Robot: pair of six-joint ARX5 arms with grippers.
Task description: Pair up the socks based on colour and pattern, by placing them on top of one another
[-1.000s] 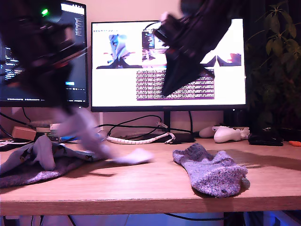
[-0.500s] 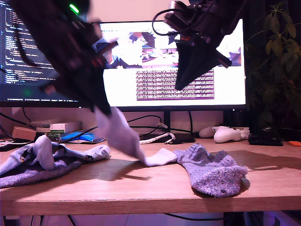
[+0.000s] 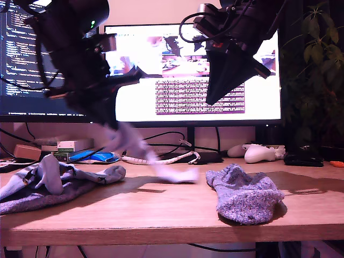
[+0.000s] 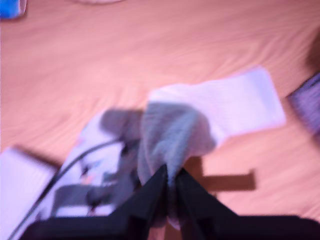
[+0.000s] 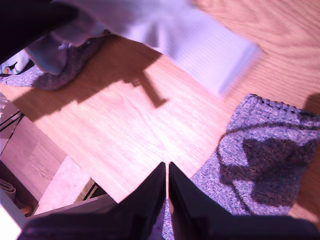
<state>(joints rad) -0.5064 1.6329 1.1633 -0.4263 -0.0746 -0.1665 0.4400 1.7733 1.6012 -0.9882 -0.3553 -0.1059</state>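
A white sock (image 3: 174,174) hangs from my first gripper (image 3: 111,122), which is shut on its upper end; the free end trails on the wooden table (image 3: 161,215). The first wrist view shows the same white sock (image 4: 225,107) draped from the closed jaws of my first gripper (image 4: 170,186). A fuzzy grey-lavender sock (image 3: 244,193) lies at the exterior view's right. My second gripper (image 3: 210,100) hovers high above it, shut and empty. From the second wrist view, my second gripper (image 5: 167,172) looks down on that grey sock (image 5: 260,155) and the white sock (image 5: 190,37).
A heap of socks (image 3: 54,180), grey-lavender and light blue, lies at the exterior view's left, also seen as the heap (image 5: 65,65) in the second wrist view. Behind stand two monitors (image 3: 193,75), cables, a white game controller (image 3: 260,153) and a plant (image 3: 317,70).
My first gripper carried the white sock off the heap toward the exterior view's right. The sock's free end slid across the table toward the grey sock. My second gripper barely moved.
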